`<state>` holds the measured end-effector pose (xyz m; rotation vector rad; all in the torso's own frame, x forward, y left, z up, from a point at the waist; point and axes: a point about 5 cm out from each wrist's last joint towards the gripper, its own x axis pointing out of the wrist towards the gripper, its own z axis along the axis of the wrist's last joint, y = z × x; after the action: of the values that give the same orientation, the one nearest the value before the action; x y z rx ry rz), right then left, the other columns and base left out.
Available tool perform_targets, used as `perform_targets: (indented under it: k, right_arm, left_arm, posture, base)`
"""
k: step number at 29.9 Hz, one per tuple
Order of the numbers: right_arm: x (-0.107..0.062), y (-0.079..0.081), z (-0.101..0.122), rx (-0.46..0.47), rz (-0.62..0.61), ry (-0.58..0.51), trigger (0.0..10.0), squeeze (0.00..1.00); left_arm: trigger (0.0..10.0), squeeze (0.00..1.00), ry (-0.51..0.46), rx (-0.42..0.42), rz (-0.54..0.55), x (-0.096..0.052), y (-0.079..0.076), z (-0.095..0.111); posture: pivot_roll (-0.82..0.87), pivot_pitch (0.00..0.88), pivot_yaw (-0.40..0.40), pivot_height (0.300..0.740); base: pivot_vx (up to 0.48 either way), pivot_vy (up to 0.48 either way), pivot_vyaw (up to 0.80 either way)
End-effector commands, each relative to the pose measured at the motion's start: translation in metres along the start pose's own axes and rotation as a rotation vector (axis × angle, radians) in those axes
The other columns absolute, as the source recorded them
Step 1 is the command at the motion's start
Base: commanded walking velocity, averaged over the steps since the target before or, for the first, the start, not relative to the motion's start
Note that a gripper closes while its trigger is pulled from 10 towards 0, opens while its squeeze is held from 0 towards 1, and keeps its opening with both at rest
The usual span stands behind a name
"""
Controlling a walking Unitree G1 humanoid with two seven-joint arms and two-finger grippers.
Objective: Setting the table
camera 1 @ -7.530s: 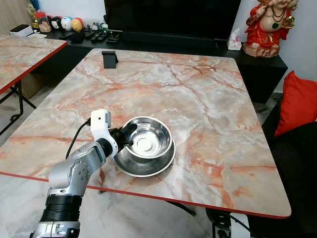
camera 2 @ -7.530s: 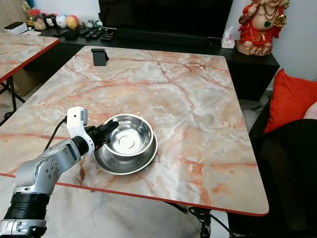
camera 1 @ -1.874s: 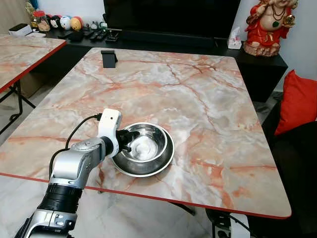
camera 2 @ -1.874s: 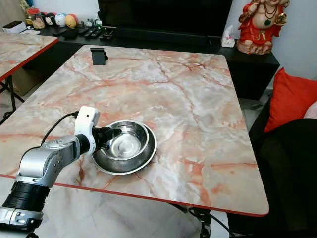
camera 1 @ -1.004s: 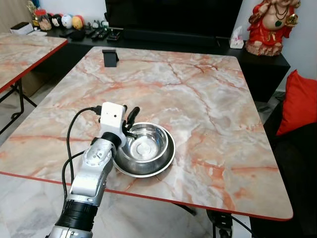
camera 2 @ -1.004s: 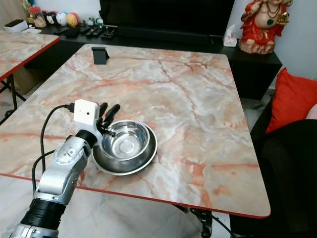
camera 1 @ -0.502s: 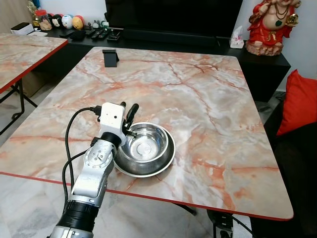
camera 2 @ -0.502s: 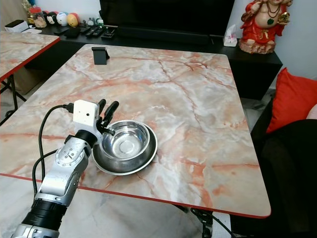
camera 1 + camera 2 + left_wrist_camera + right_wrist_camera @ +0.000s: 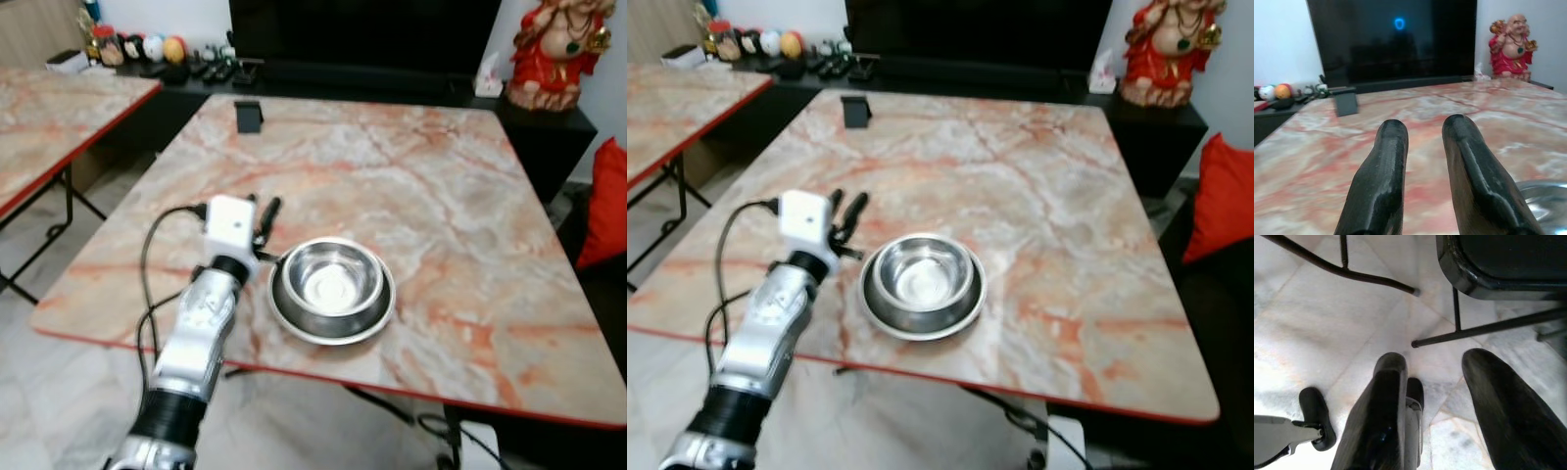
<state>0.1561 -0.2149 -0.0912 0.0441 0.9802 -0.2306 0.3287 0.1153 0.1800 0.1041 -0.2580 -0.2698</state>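
Left hand (image 9: 265,217) sits w/ its two black fingers (image 9: 1382,182) parted by a narrow gap, nothing between them, touching nothing; they hover well above the marble surface (image 9: 441,186), tips pointing away from the robot toward the far edge. Left arm reaches up & fwd from the lower left, silver forearm angled over the near edge, white wrist camera box (image 9: 231,224) on top, black cable (image 9: 152,264) looping off its left side. Steel bowl (image 9: 333,279) rests inside a wider steel dish (image 9: 333,318) on the surface, just beside the hand on its right, apart from the fingers; the dish's rim shows at the corner of the left wrist view. Far end of the surface: small black stand (image 9: 249,116) near the left corner. Beyond it a dark TV (image 9: 1393,36), a red figurine (image 9: 563,49) & small ornaments (image 9: 147,49) on a low black cabinet. Right hand (image 9: 1437,377) hangs low over pale floor tiles (image 9: 1327,308), fingers set well apart, empty, w/ black chair legs (image 9: 1488,328) nearby. A second marble table (image 9: 49,117) stands off to the left, red cushion (image 9: 607,206) at right.
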Motion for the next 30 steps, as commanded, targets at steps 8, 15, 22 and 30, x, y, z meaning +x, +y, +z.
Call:
perform_targets:
  k: [8, 15, 22, 30]
  right_arm:
    - [0.0008, 0.0045, 0.0033, 0.019, 0.007, -0.005, 10.0, 0.0]
    - [0.001, 0.0057, 0.0039, 0.022, 0.008, -0.005, 10.0, 0.0]
    - [0.0008, 0.0055, 0.0029, 0.015, 0.01, -0.003, 10.0, 0.0]
    - [0.0001, 0.005, -0.0008, 0.017, -0.001, 0.006, 10.0, 0.0]
  left_arm:
    - [10.0, 0.0, -0.02, 0.026, 0.03, 0.0059, 0.0133, 0.0072]
    - [10.0, 0.0, -0.019, 0.027, 0.028, 0.0072, 0.0138, 0.0074]
    - [10.0, 0.0, -0.027, 0.031, 0.02, 0.0099, 0.0125, 0.0105]
    - [10.0, 0.0, -0.041, 0.032, 0.015, 0.0106, 0.0154, 0.0146]
  posture:
    - [0.07, 0.0, -0.019, 0.711]
    - [0.06, 0.0, -0.013, 0.711]
    - [0.07, 0.0, -0.02, 0.711]
    - [0.06, 0.0, -0.012, 0.711]
  base:
    - [0.0, 0.389, 0.0]
    - [0.0, 0.389, 0.0]
    - [0.0, 0.389, 0.0]
    - [0.0, 0.39, 0.0]
